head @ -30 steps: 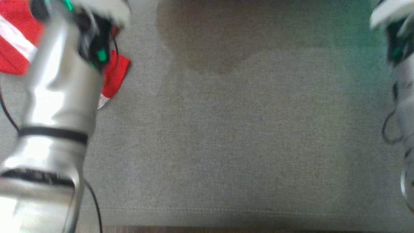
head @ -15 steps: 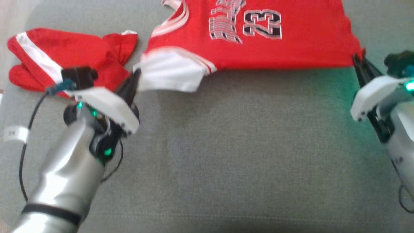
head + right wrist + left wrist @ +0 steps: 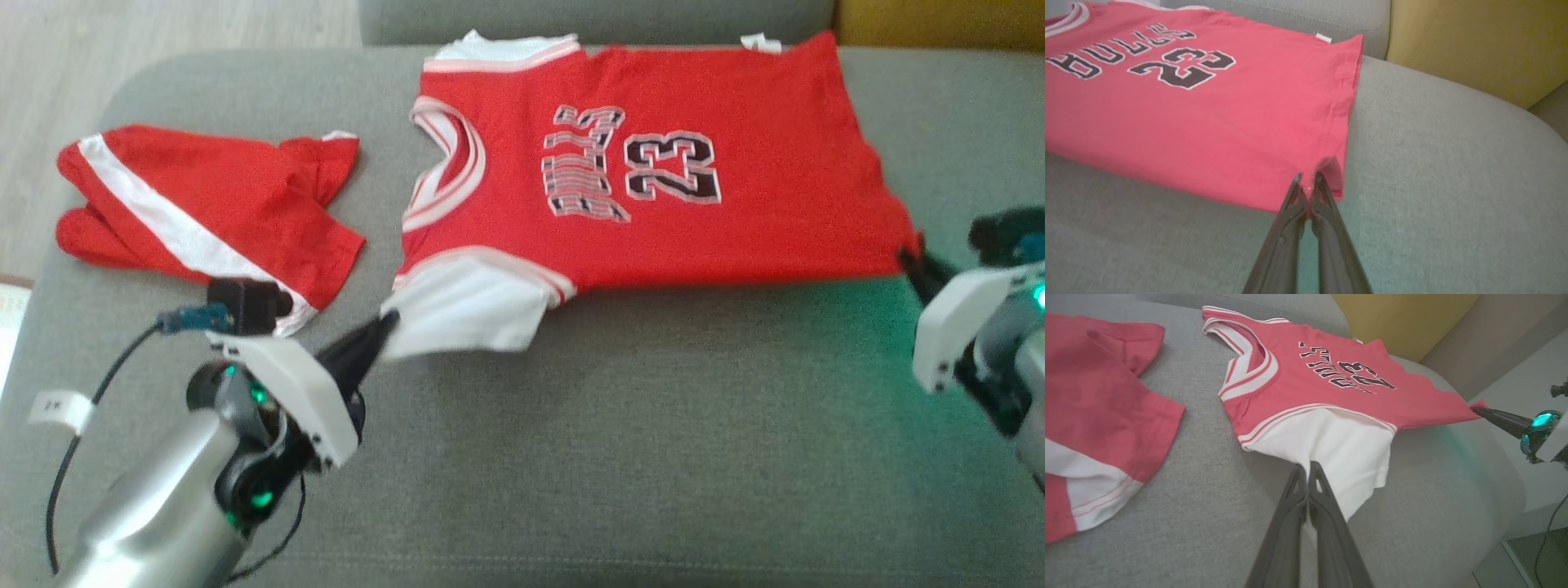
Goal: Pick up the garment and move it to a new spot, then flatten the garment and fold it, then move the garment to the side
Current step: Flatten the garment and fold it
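The garment (image 3: 735, 229) is a red jersey with the number 23 and white sleeves. It lies spread on the grey sofa seat (image 3: 612, 457), its near edge stretched between my two grippers. My left gripper (image 3: 390, 320) is shut on the white sleeve (image 3: 1339, 449), with the closed fingertips (image 3: 1306, 467) pinching its edge. My right gripper (image 3: 908, 257) is shut on the jersey's hem corner (image 3: 1331, 171), where the fingers (image 3: 1308, 179) meet the red cloth. The left wrist view also shows the right gripper (image 3: 1478, 410) at that corner.
A pair of red shorts (image 3: 220, 196) with a white stripe lies on the sofa's left part, beside the jersey. A yellow cushion (image 3: 1474, 41) stands behind the seat at the right. Pale floor (image 3: 163, 24) shows past the sofa's left end.
The head camera has swung up, bringing the whole jersey and the shorts into the picture. Both grippers stay shut on the jersey's near edge.
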Controlling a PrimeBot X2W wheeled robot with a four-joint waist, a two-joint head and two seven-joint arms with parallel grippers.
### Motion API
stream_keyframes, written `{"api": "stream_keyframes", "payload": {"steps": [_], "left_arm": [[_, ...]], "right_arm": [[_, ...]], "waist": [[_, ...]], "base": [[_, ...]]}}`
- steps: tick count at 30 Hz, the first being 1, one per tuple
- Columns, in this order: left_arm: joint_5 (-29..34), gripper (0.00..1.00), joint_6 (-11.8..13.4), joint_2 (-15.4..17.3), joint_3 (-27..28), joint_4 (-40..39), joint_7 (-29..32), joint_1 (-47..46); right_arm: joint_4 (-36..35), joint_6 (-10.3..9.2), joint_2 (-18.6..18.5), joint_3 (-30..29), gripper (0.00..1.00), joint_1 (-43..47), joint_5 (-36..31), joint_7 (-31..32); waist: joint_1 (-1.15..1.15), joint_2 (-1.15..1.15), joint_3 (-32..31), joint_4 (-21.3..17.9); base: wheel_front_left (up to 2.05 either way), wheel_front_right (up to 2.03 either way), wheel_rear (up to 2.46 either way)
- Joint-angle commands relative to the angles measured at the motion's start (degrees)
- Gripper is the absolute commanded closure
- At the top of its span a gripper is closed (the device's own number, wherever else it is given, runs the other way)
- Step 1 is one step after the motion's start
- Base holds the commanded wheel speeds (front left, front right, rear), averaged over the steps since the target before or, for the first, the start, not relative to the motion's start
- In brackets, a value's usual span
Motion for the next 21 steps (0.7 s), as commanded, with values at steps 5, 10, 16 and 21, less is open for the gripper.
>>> {"api": "stream_keyframes", "payload": {"steps": [5, 10, 16, 21], "left_arm": [[-2.93, 1.00, 0.02, 7.00, -0.14, -8.46, 4.44, 2.71], [-4.55, 1.00, 0.04, 9.83, -1.49, -13.28, 7.94, 5.70], [-6.71, 1.00, 1.81, 13.64, -1.91, -20.73, 11.73, 9.19], [-6.65, 1.00, 4.19, 14.91, -0.91, -23.99, 11.62, 9.81]], "right_arm": [[-3.42, -0.04, -3.97, 4.36, 1.00, 4.42, 5.13, 5.08], [-5.14, -0.04, -5.80, 6.30, 1.00, 6.92, 8.70, 9.81], [-9.97, -0.04, -8.38, 7.42, 1.00, 10.55, 15.66, 17.94], [-13.64, -0.04, -10.77, 6.40, 1.00, 11.14, 18.05, 19.98]], "waist": [[0.00, 0.00, -4.54, -0.50], [0.00, 0.00, -6.74, -0.61], [0.00, 0.00, -8.73, -1.04], [0.00, 0.00, -8.43, -1.58]], "base": [[0.00, 0.00, 0.00], [0.00, 0.00, 0.00], [0.00, 0.00, 0.00], [0.00, 0.00, 0.00]]}}
